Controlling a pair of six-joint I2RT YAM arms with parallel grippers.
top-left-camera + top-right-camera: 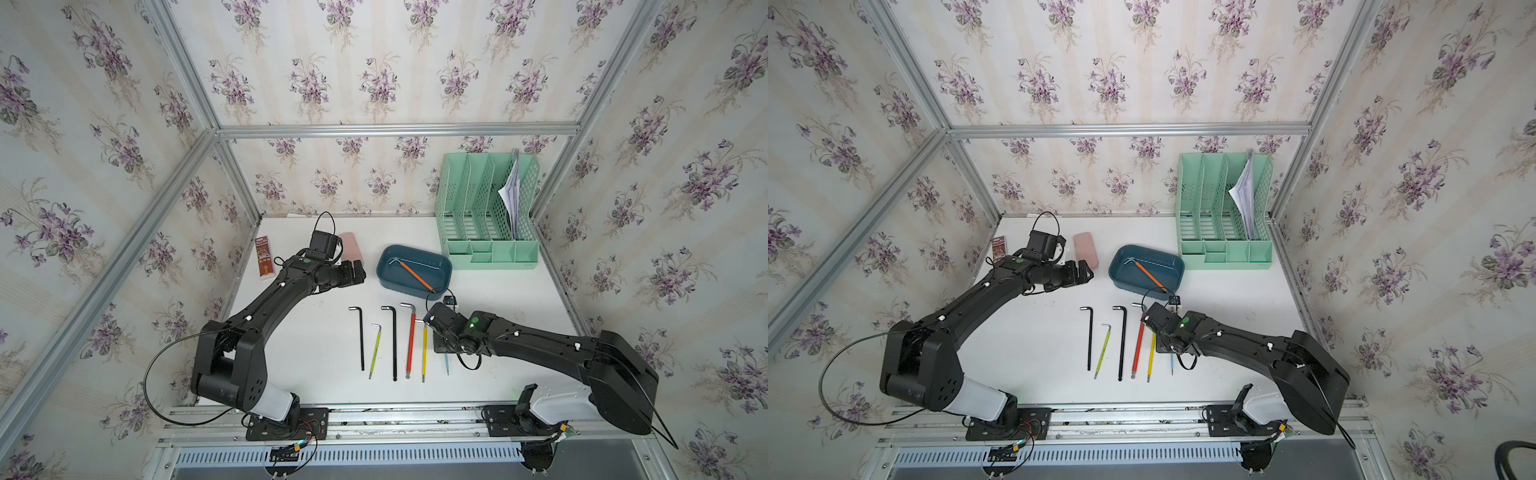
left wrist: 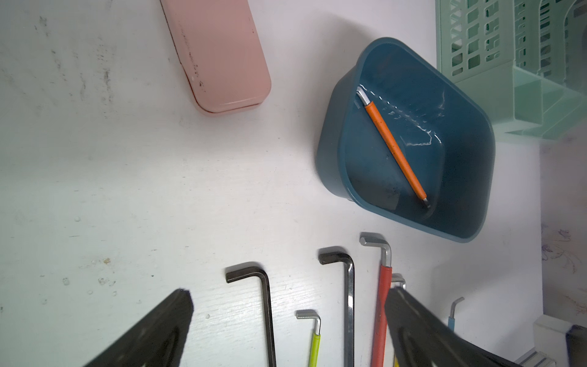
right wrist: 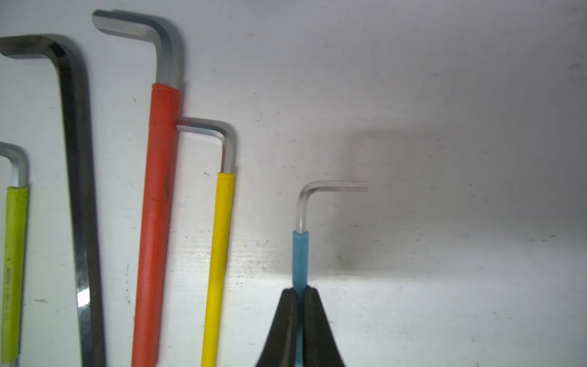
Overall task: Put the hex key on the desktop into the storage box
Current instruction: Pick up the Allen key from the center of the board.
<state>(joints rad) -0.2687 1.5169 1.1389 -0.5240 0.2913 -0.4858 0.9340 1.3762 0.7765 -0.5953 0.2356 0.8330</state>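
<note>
On the white desktop (image 1: 311, 332) several hex keys lie side by side: a black one (image 1: 361, 336), a green one (image 1: 375, 351), a long black one (image 1: 394, 340), a red one (image 1: 411, 340) and a yellow one (image 1: 424, 353). My right gripper (image 3: 298, 290) is shut on the sleeve of a small blue hex key (image 3: 300, 254) at the right end of the row, a little above the desktop. The teal storage box (image 1: 432, 270) behind the row holds an orange hex key (image 1: 415, 274). Left of the box, my left gripper (image 1: 359, 272) hovers open and holds nothing.
A mint-green file organiser (image 1: 486, 208) with papers stands at the back right, close behind the box. A pink case (image 2: 219, 54) lies beside my left wrist. A brown card (image 1: 264, 257) lies at the left edge. Aluminium rails (image 1: 374, 415) run along the front.
</note>
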